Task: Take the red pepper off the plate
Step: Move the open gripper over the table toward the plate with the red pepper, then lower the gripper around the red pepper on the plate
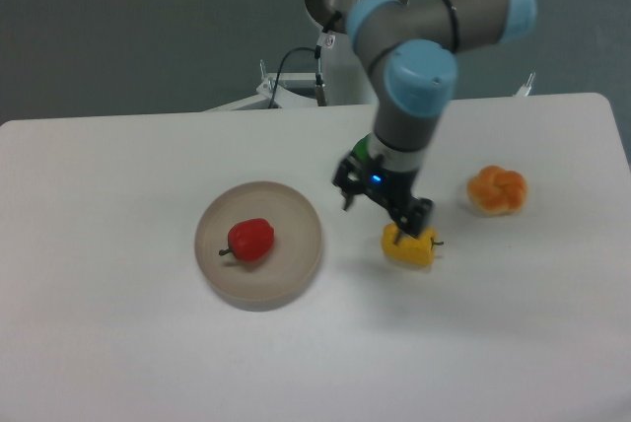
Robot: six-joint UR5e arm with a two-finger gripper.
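Observation:
The red pepper (250, 240) lies on its side on the round beige plate (296, 262), left of the table's middle, its dark stem pointing left. My gripper (373, 221) hangs to the right of the plate, between it and a yellow pepper (410, 247). Its jaws look open and empty, with the right fingertip (398, 237) close over the yellow pepper's top. The gripper is about a plate's width from the red pepper and touches neither it nor the plate.
An orange, lumpy, bun-like object (496, 190) lies to the right of the gripper. A small green patch (361, 152) shows behind the wrist, mostly hidden by the arm. The arm's base and cables stand at the table's far edge.

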